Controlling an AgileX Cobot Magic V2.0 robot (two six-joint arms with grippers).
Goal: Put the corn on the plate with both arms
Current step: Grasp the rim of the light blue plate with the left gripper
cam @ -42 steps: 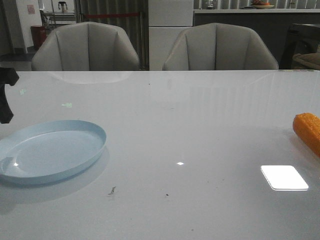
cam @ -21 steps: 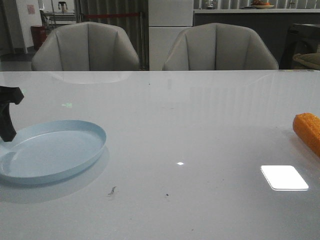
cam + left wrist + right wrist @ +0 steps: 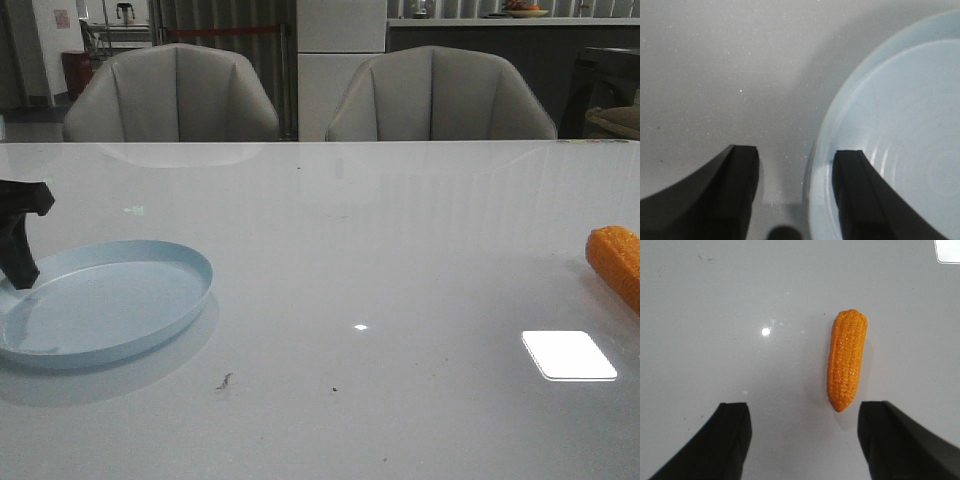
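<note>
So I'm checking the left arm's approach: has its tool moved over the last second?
Yes. The left tool has moved down in the front view, over the plate's left rim.

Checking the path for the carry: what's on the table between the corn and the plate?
Just a flat white square near the corn: in the front view, otherwise only bare table with light reflections and tiny specks separates the corn from the plate.
</note>
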